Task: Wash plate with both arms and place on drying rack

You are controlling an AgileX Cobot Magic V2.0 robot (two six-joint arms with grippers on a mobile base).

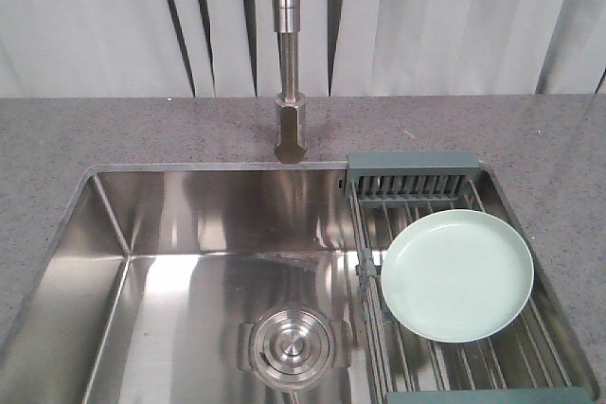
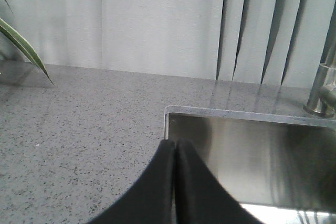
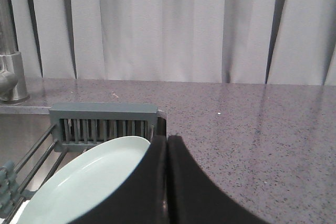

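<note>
Front view shows the plate [image 1: 456,275] lying flat on the drying rack [image 1: 409,174], at the sink's [image 1: 189,224] right end. Left gripper [image 2: 175,145] and right gripper [image 3: 167,141] are both closed, empty. Expect a stiff, slippery, breakable plate; grip its raised rim.

- A pale mint-green plate [image 1: 456,275] is lying flat on the drying rack [image 1: 454,328], face up, its rim just inside the rack's left edge.
- The rack is sitting across the right side of the steel sink [image 1: 189,262], its slotted grey-teal end bar [image 1: 411,175] lying at the far edge.
- A round steel drain [image 1: 291,346] is showing in the sink's floor, left of the plate.
- The tap [image 1: 290,63] is standing upright on the speckled grey surface [image 1: 142,130] behind the sink.
- Pale curtains [image 1: 445,16] are hanging behind.
</note>
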